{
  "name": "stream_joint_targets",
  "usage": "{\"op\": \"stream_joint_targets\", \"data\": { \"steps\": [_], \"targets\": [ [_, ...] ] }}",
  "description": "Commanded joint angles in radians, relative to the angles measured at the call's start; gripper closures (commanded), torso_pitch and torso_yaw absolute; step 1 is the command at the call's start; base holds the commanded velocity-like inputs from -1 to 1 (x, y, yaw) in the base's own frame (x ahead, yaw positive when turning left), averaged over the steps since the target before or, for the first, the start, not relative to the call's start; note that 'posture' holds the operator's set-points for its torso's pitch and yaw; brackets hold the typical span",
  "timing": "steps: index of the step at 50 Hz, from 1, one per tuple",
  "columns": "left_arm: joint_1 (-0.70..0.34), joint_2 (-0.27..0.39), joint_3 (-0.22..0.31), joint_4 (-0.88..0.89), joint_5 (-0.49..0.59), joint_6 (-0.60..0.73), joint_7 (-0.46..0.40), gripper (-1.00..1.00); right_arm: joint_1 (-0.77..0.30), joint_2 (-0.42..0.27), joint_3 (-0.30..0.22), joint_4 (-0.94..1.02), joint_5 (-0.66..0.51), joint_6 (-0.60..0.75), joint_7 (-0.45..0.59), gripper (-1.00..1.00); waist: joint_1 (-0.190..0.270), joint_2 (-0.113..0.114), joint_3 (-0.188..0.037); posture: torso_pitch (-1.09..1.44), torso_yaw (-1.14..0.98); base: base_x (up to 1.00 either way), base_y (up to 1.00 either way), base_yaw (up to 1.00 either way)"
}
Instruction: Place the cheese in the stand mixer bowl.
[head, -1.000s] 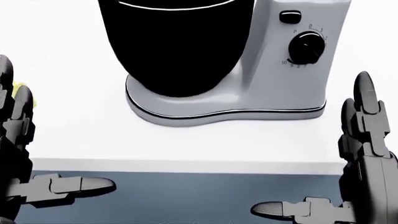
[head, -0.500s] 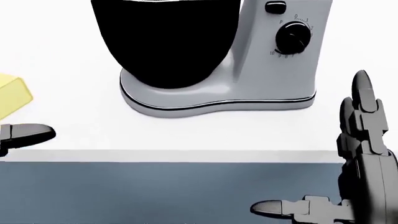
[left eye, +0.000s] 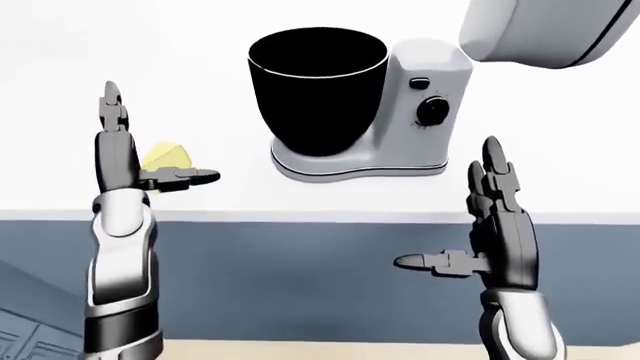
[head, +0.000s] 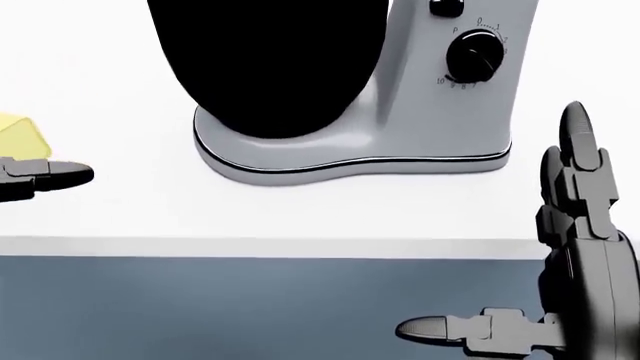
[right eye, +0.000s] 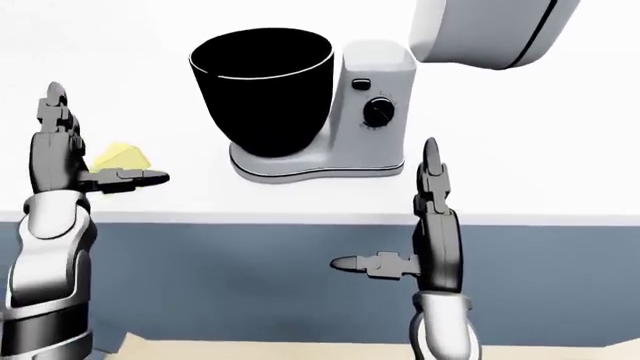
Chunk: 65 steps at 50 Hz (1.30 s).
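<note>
Nearest the camera, low in the left-eye view, the right hand (left eye: 490, 225) hangs ahead of the blue cabinet face (left eye: 300, 277), fingers straight up and thumb stuck out sideways toward the view's left, spread wide and holding nothing. Over on the view's left, the left hand (left eye: 125, 161) is raised higher, at the level of the counter edge, fingers likewise pointing up and its thumb reaching right; it is unclenched and empty too. Just past that thumb, on the white counter (left eye: 300, 199), lies the cheese (left eye: 165, 156), a pale yellow wedge partly hidden by the hand, so whether the thumb touches it cannot be told. Farther up the counter and well to the right of the cheese stands the mixer (left eye: 400, 142), light grey with a black dial (left eye: 432, 110) on its column. Its black bowl (left eye: 318, 86) sits on the base, mouth open, nothing visible inside. The mixer's head (left eye: 545, 30) is tilted up at the top right.
</note>
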Motion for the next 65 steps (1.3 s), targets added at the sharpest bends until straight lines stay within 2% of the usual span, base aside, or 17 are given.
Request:
{"op": "stream_joint_targets", "data": {
  "steps": [1,11,19,20,21,22,23,33,42,49,57,65],
  "targets": [
    [-0.016,0.015,0.014,0.029,0.015,-0.07,0.007,-1.0,-0.015,-0.003,-0.001,-0.032,0.001,-0.036,-0.003,-1.0,-0.002,0.002,-0.016,0.0,0.0,0.0,0.0,0.0],
    [0.024,0.024,0.024,0.167,0.053,-0.185,0.047,-1.0,-0.018,-0.002,0.01,-0.019,-0.003,-0.046,-0.009,-1.0,-0.002,0.015,-0.023,0.0,0.0,0.0,0.0,0.0],
    [0.02,0.038,0.0,0.311,0.119,-0.244,0.075,-1.0,-0.017,-0.001,0.017,-0.024,-0.003,-0.054,-0.01,-1.0,-0.003,0.014,-0.022,0.0,0.0,0.0,0.0,0.0],
    [0.015,0.04,-0.013,0.346,0.139,-0.252,0.072,-0.67,-0.016,-0.001,0.018,-0.025,-0.003,-0.054,-0.01,-1.0,-0.003,0.015,-0.022,0.0,0.0,0.0,0.0,0.0],
    [0.008,0.04,-0.023,0.382,0.157,-0.261,0.071,0.35,-0.016,-0.001,0.018,-0.029,-0.004,-0.053,-0.01,-1.0,-0.003,0.016,-0.021,0.0,0.0,0.0,0.0,0.0],
    [0.004,0.04,-0.028,0.401,0.169,-0.263,0.068,0.76,-0.014,-0.001,0.018,-0.033,-0.004,-0.053,-0.01,-1.0,-0.002,0.016,-0.021,0.0,0.0,0.0,0.0,0.0],
    [0.004,0.037,-0.037,0.425,0.183,-0.275,0.067,1.0,-0.011,-0.001,0.022,-0.049,-0.007,-0.048,-0.009,-1.0,-0.001,0.017,-0.022,0.0,0.0,0.0,0.0,0.0],
    [0.008,0.026,-0.04,0.427,0.209,-0.26,0.028,1.0,0.002,0.0,0.016,-0.052,0.005,-0.077,-0.006,-1.0,-0.007,0.034,-0.029,0.0,0.0,0.0,0.0,0.0],
    [0.008,0.018,-0.032,0.365,0.204,-0.228,0.007,1.0,0.008,0.002,0.018,-0.056,0.003,-0.081,-0.007,-1.0,-0.012,0.033,-0.029,0.0,0.0,0.0,0.0,0.0],
    [-0.032,0.039,0.008,0.181,0.152,-0.117,0.001,1.0,0.01,0.002,0.02,-0.058,0.001,-0.079,-0.008,-1.0,-0.012,0.026,-0.03,0.0,0.0,0.0,0.0,0.0],
    [-0.089,0.062,0.001,0.105,0.145,-0.029,-0.019,1.0,0.011,0.002,0.02,-0.064,0.0,-0.078,-0.008,-1.0,-0.01,0.012,-0.025,0.0,0.0,0.0,0.0,0.0],
    [-0.122,0.079,0.005,0.052,0.144,0.024,-0.04,1.0,0.027,0.005,0.021,-0.078,-0.002,-0.086,-0.009,-1.0,-0.009,0.009,-0.024,0.0,0.0,0.0,0.0,0.0]
  ]
}}
